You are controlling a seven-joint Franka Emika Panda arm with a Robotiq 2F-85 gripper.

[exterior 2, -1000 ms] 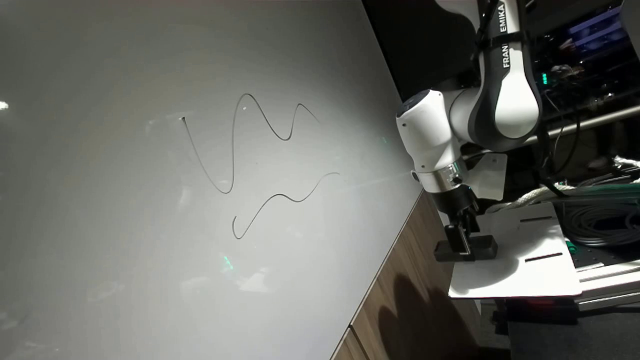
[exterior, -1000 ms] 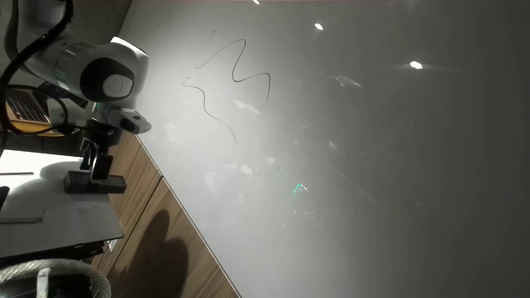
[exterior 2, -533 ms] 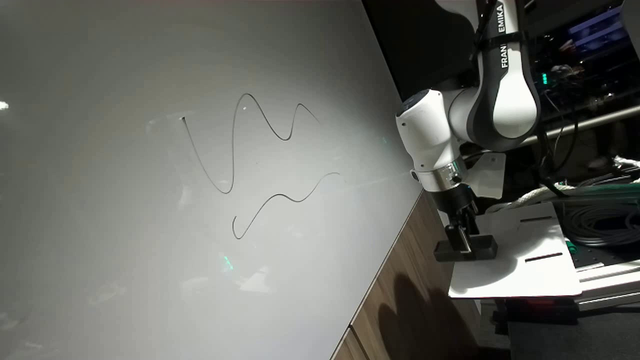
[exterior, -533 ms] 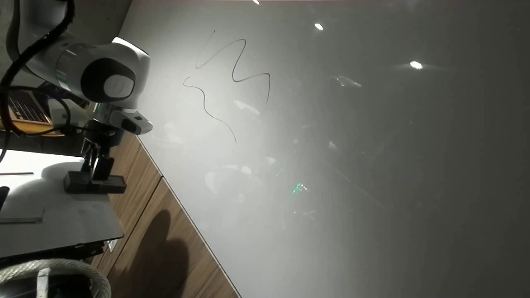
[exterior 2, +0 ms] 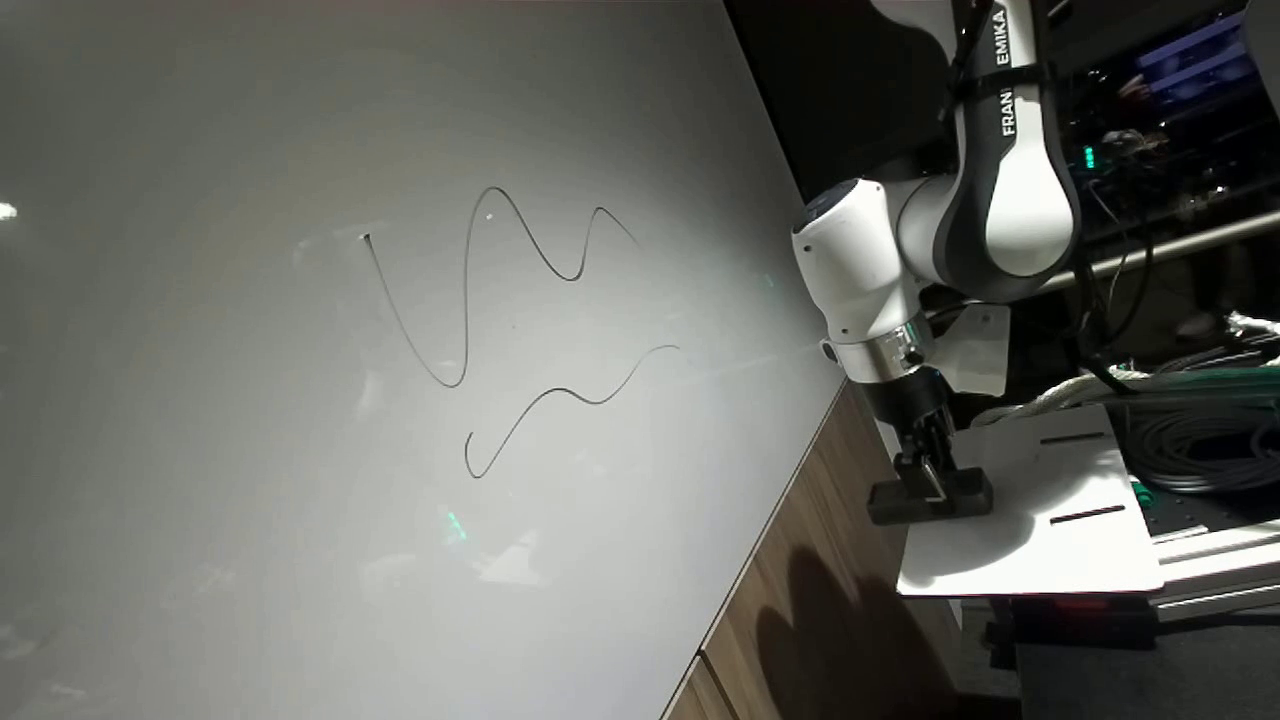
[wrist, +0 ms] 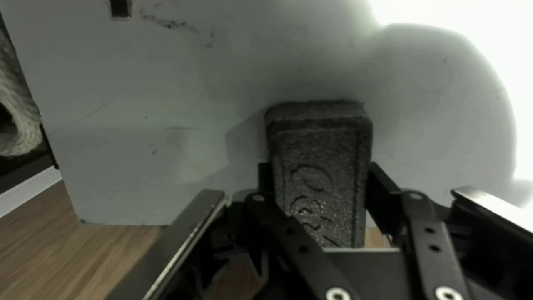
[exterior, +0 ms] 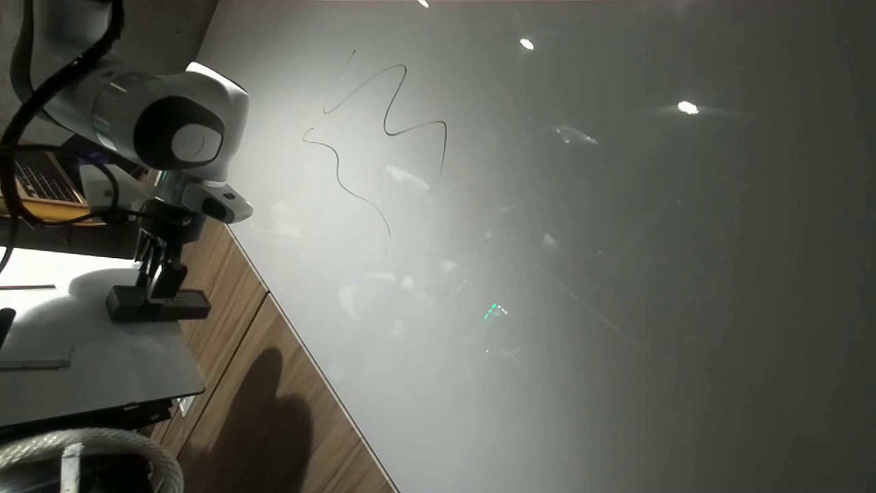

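A dark grey felt block point(wrist: 318, 137), like a board eraser with line markings on its top face, lies at the edge of a white panel point(wrist: 125, 166). My gripper point(wrist: 320, 183) is shut on it, with one black finger against each long side. In the wrist view the block's near end is partly hidden behind the gripper's linkage. Both exterior views show the block point(exterior: 188, 306) under the fingers, sticking out past the panel's edge. Whether its underside rests fully on the panel I cannot tell.
A big glossy whiteboard surface point(exterior: 582, 287) bears two thin wavy dark lines, a longer one point(exterior 2: 466, 300) and a shorter one point(exterior 2: 555, 390). Wood panelling point(exterior: 226, 383) borders it below. A laptop point(exterior: 44, 174), a pale braided hose point(exterior: 164, 459) and coiled cables point(exterior 2: 1200, 450) are near the arm.
The fingers have drawn in from a wider stance and now press on the sides of the block. The arm and block have barely shifted.
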